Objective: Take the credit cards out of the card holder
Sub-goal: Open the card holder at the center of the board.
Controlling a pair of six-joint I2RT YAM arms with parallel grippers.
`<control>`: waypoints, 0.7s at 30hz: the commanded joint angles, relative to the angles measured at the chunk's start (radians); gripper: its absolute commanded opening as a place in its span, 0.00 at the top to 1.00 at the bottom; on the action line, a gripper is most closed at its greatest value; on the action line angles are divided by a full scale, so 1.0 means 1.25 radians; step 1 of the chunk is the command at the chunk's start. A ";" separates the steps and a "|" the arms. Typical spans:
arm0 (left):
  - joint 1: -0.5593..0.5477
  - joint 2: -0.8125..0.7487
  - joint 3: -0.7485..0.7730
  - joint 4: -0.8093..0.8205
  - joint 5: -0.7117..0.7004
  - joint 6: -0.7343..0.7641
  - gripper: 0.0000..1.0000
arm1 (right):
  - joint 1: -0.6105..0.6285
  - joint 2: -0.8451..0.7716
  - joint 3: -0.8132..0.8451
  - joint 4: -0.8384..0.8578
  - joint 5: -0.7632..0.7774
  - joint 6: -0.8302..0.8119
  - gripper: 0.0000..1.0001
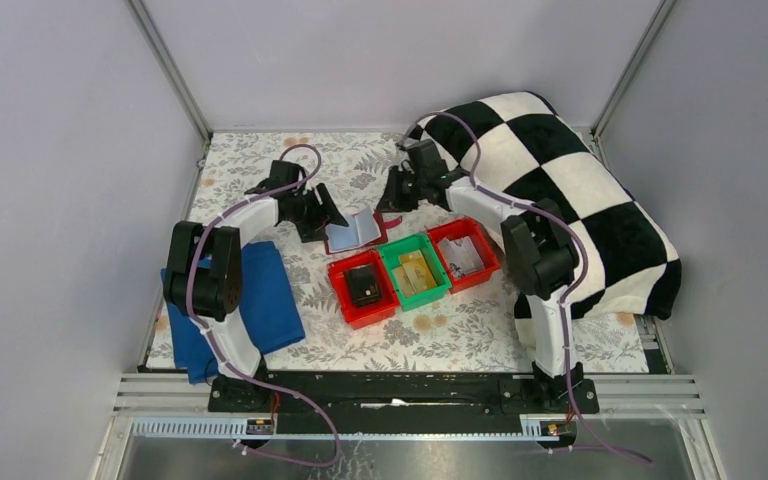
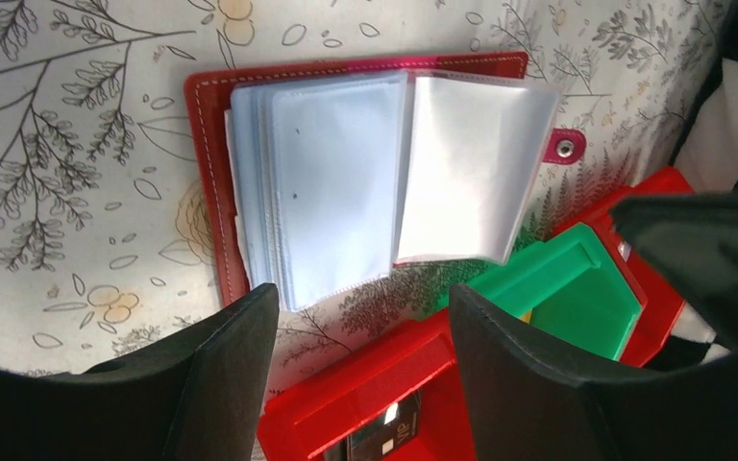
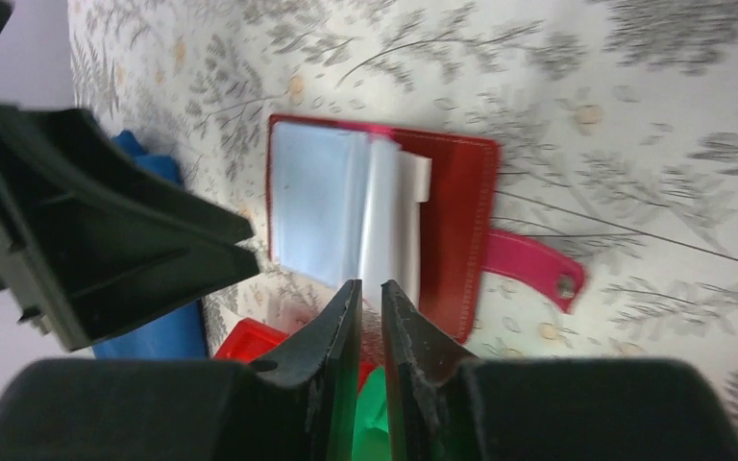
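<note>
Seemingly the green bin [image 2: 577, 252] just touches the open card holder [image 2: 346, 192].

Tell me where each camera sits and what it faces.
Top external: above and behind the bases, looking down on table, both arms, holder, bins.
Left wrist: on left arm, looking down at open holder; left gripper open at bottom.
Right wrist: on right arm, facing holder and left gripper; right gripper shut.
Shared: all three show the holder.

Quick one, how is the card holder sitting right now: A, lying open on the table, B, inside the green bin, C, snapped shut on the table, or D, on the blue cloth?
A: the card holder lies open on the table, its clear sleeves fanned and its strap tab unsnapped.
</note>
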 commanded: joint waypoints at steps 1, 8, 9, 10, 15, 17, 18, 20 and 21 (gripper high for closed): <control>0.005 0.035 0.042 -0.003 -0.017 0.001 0.30 | 0.062 0.040 0.062 -0.036 -0.045 -0.050 0.79; 0.006 0.075 0.067 0.010 0.014 -0.001 0.30 | 0.071 0.109 0.094 -0.094 0.098 -0.039 0.80; 0.005 0.085 0.074 0.011 0.014 0.000 0.30 | 0.069 0.117 0.094 -0.103 0.124 -0.040 0.80; 0.006 0.095 0.082 0.011 0.016 0.002 0.30 | 0.069 0.125 0.095 -0.108 0.143 -0.041 0.80; 0.006 0.144 0.120 0.010 0.027 -0.001 0.30 | 0.070 0.156 0.100 -0.121 0.177 -0.038 0.80; 0.007 0.160 0.136 0.010 0.029 -0.006 0.30 | 0.069 0.166 0.105 -0.124 0.183 -0.035 0.80; 0.005 0.167 0.146 0.011 0.030 -0.007 0.31 | 0.070 0.171 0.107 -0.122 0.188 -0.034 0.80; 0.006 0.179 0.168 0.004 0.030 -0.008 0.31 | 0.070 0.174 0.111 -0.116 0.222 -0.033 0.80; 0.005 0.183 0.177 -0.001 0.032 -0.007 0.31 | 0.069 0.174 0.110 -0.110 0.232 -0.031 0.79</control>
